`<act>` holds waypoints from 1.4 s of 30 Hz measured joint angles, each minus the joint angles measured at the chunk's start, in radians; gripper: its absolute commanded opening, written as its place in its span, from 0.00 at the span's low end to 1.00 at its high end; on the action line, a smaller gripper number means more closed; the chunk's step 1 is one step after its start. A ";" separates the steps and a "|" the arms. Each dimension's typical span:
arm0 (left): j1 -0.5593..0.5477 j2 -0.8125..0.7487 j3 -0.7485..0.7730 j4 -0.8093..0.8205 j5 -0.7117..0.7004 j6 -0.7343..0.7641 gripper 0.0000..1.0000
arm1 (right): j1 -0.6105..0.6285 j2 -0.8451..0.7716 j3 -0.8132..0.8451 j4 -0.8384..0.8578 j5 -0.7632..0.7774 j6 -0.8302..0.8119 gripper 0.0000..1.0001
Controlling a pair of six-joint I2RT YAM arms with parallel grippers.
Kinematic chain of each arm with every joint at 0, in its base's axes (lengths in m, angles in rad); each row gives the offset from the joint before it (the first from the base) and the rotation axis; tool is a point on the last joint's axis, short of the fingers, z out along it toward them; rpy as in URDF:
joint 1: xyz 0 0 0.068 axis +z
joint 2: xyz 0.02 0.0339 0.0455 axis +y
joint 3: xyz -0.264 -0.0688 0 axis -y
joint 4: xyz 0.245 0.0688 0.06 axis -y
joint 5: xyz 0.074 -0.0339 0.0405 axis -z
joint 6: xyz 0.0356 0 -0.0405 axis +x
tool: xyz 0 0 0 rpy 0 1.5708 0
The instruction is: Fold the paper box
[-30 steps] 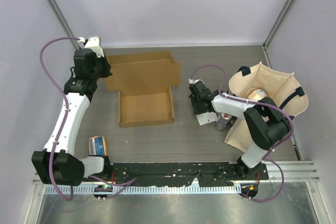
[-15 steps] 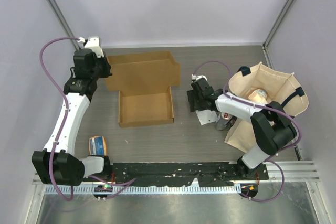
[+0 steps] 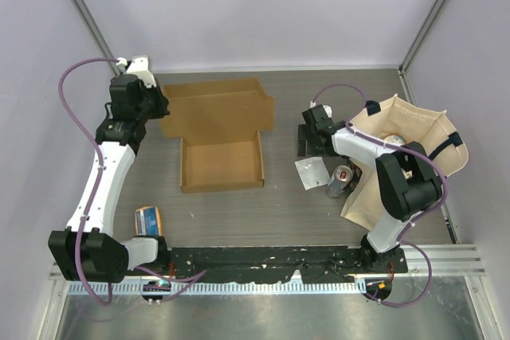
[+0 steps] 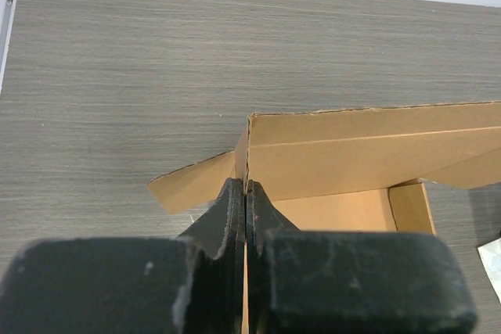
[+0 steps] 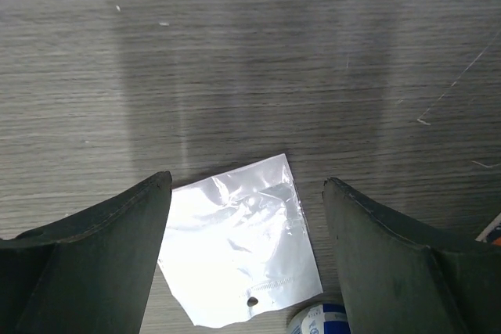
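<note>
Left gripper pinched on the paper box; right gripper spread wide, empty.
Top view hides the left fingertips; the wrist view shows them clamping a box wall, left of mid-table. The right arm has drawn back, uncovering a clear pouch and a can.

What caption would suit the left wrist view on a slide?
Left gripper shut on an edge of the paper box, above the grey table.
</note>
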 measured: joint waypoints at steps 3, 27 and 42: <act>0.002 -0.003 -0.002 0.001 0.006 -0.002 0.00 | 0.000 0.029 0.000 -0.005 -0.001 0.004 0.85; 0.016 -0.007 -0.003 0.003 0.027 -0.022 0.00 | 0.001 0.051 -0.044 0.125 -0.322 0.085 0.30; 0.023 -0.007 -0.006 0.006 0.041 -0.024 0.00 | 0.105 0.060 -0.042 0.125 -0.193 -0.007 0.02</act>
